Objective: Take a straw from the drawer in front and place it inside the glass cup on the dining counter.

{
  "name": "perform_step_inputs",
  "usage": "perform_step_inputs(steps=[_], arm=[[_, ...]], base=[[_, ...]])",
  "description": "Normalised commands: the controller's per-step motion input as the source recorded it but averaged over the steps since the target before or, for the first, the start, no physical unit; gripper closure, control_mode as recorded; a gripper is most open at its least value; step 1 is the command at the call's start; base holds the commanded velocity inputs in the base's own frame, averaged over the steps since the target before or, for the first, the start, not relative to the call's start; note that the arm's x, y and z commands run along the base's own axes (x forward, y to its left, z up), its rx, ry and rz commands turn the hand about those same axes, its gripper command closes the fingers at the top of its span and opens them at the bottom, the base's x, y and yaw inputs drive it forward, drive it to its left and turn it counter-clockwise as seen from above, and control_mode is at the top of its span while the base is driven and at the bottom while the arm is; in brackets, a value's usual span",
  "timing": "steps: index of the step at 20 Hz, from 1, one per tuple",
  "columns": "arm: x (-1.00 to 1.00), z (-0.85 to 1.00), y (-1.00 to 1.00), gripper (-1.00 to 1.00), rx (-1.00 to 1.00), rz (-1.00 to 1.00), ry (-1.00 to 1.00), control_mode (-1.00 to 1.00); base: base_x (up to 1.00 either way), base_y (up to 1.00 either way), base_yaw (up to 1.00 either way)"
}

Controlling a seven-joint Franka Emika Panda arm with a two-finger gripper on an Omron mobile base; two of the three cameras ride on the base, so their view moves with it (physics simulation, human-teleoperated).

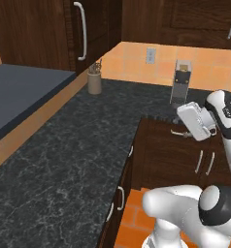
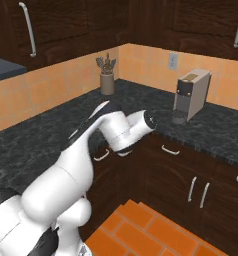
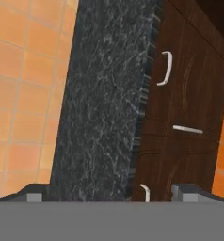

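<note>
Two open, empty fingers: my gripper [image 3: 107,190] is held higher than the shut drawer [image 3: 187,84] under the black counter [image 3: 104,94], because its curved handle [image 3: 166,68] must be pulled first. I judge the straw lies inside, hidden.

Black granite counter [image 3: 104,103] with white speckled veining, ahead of the open jaws; dark brown wood-grain drawer [image 3: 189,84] beside it, bearing a curved silver handle [image 3: 166,68]. Orange tiled backsplash [image 3: 24,94] on the counter's other side. Grey coffee machine [image 2: 191,95]; tan utensil holder [image 1: 94,82].
</note>
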Motion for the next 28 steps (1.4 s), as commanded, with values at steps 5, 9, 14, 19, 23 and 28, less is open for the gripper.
perform_step_inputs(steps=[5, 9, 14, 19, 23, 28], arm=[[0.46, -0.87, -0.21, -1.0, 0.25, 0.03, -0.02, -1.0], [0.44, -0.76, 0.0, -1.0, 0.17, 0.04, -0.03, -1.0], [0.39, -0.71, 0.11, -1.0, 0.03, 0.04, -0.16, -1.0], [0.36, -0.57, 0.35, -1.0, 0.0, 0.01, -0.21, -1.0], [0.28, -0.46, 0.39, -1.0, 0.01, 0.03, -0.12, -1.0], [0.27, -0.31, 0.37, -1.0, 0.0, 0.03, -0.1, -1.0]], base=[[0.0, 0.0, 0.0], [0.0, 0.0, 0.0], [0.0, 0.0, 0.0], [0.0, 0.0, 0.0], [0.0, 0.0, 0.0], [0.0, 0.0, 0.0]])
